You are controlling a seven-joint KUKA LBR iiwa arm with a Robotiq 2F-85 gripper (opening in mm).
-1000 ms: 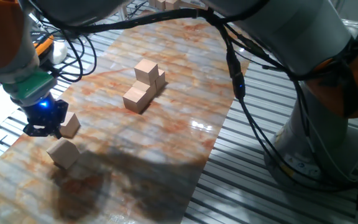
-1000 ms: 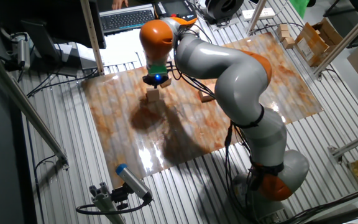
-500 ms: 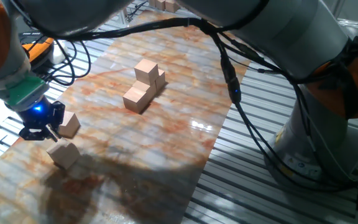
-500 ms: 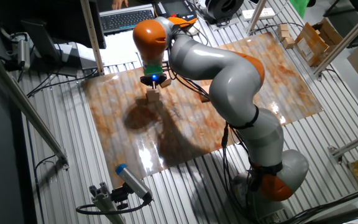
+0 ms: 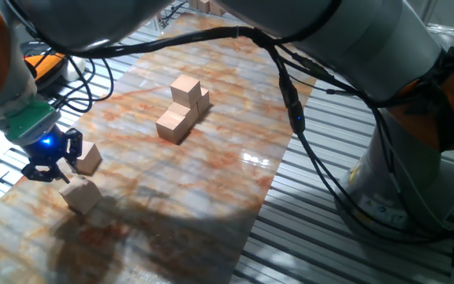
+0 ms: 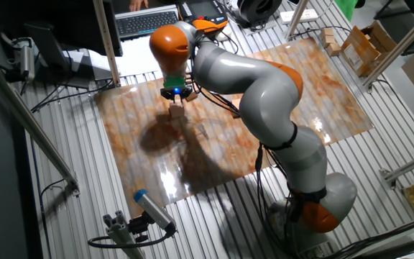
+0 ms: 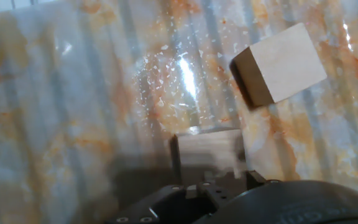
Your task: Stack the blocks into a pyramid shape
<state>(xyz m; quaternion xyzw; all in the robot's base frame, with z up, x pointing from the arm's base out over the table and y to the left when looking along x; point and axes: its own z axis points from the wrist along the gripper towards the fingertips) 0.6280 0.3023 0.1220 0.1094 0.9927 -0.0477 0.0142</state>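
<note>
At the near left of the marble tabletop [image 5: 211,150] a loose block [image 5: 80,195] lies on its own, and just beyond it the gripper [image 5: 51,162] hangs low beside a second loose block [image 5: 89,158]. In the hand view one block [image 7: 207,152] sits right under the hand and the other [image 7: 278,63] lies apart, up and to the right. The fingers are blurred and small, so I cannot tell how far the jaws stand open, and they seem to hold nothing. Farther off, near the middle, the started pile [image 5: 184,108] stands, one cube topping a short row. To do this pick well, the gripper should probably centre over one cube, square its fingers to two flat faces, and come straight down without nudging the neighbour. Against the picture a second ago, the gripper has slid slightly left and sits at the same height, while both loose cubes and the pile have not moved.
</note>
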